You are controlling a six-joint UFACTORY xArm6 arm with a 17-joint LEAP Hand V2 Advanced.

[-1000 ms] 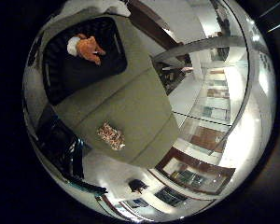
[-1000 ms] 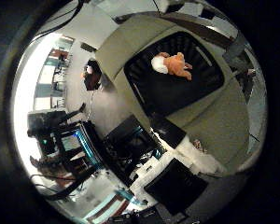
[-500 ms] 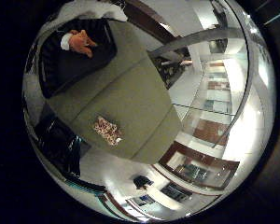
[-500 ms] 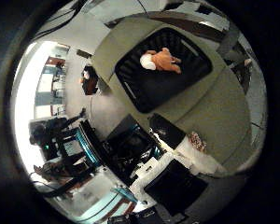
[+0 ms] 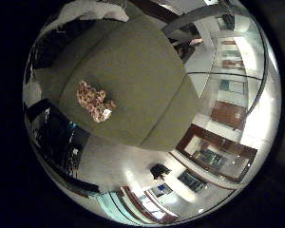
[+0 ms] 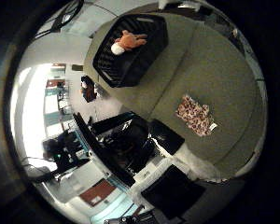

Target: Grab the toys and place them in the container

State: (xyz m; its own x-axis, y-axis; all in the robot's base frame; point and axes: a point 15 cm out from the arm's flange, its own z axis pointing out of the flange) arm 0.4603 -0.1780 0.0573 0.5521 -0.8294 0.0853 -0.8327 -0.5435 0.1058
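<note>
Two toys visible, both on olive-green table. Toy 1: orange plush toy w/ white end, lying inside black container, toward one end of it; rest of container floor is bare. Container sits near one table edge, just beside a corner, walls upright. Toy 2: flat spotted pink-and-brown plush w/ small white tag, lying on bare table surface, well apart from container, near the table edge that faces the dark equipment below. Open table surface surrounds the spotted plush on all sides; nothing touching it. Wide bare stretch of table between plush and container, no obstruction on it. Beyond table edges: light floor and glass partitions on one side, dark racks and hardware on the other. Hand state: cannot tell, only parts of fingers visible in each palm view. Both toys appear small in view.
</note>
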